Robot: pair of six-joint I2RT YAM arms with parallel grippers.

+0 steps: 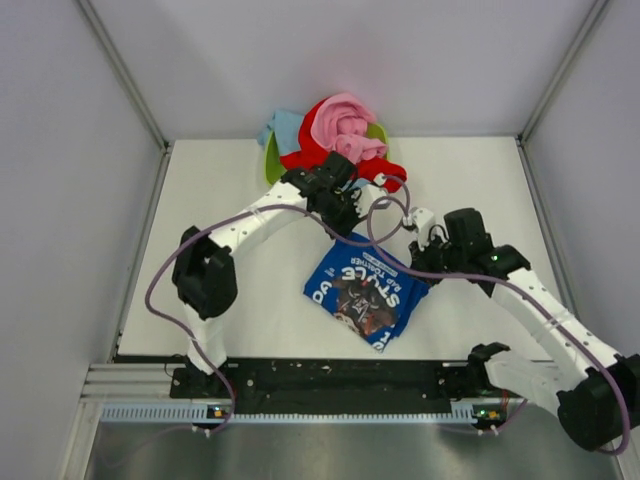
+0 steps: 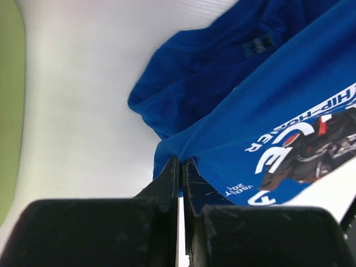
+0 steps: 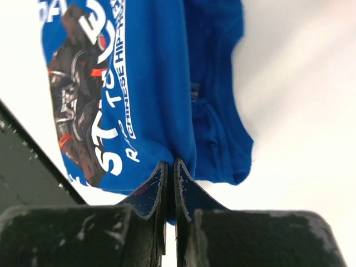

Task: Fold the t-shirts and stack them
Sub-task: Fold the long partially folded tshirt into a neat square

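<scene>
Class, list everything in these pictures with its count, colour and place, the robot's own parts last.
blue t-shirt: one, royal blue with dark print, mid-table between the arms.
pink shirt: one, pink, atop the far pile.
red shirt: one, red, under the pink.
light blue shirt: one, pile's left side.
tub: one, lime green, beneath the pile.
table: one, white.
left fingers: one pair, black, shut on the blue t-shirt.
right fingers: one pair, black, shut on the same t-shirt.

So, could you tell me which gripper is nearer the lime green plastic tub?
Left: the left gripper is just in front of the tub; the right gripper is farther right.
</scene>
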